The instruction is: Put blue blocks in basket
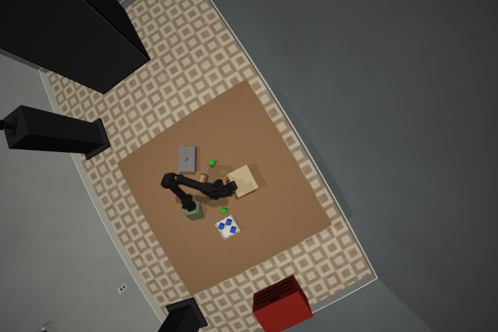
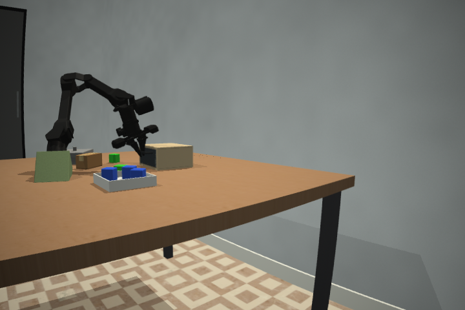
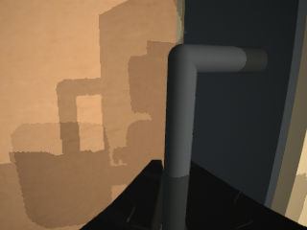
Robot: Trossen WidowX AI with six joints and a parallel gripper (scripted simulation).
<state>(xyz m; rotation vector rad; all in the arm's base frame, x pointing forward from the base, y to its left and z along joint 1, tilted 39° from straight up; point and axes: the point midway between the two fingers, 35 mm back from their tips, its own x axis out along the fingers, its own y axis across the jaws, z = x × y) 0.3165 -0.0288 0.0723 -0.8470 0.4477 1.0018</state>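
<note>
My gripper [image 2: 141, 151] is shut on the grey bar handle [image 3: 176, 153] of the drawer in the tan cabinet [image 2: 170, 155], whose dark drawer front [image 3: 244, 90] fills the right of the wrist view. The handle runs up between my fingers and bends right at the top. From above, the gripper [image 1: 229, 188] meets the cabinet [image 1: 243, 180] at its left side. The white basket [image 2: 124, 180] stands upright in front with three blue blocks [image 2: 125, 172] in it; it also shows in the overhead view [image 1: 227, 227].
A green block [image 1: 212, 162] lies behind the arm and another [image 1: 223, 210] lies next to the basket. A grey lidded box [image 1: 187, 158] and a small brown box [image 2: 88, 159] stand at the back. The green arm base [image 2: 53, 166] is at the left.
</note>
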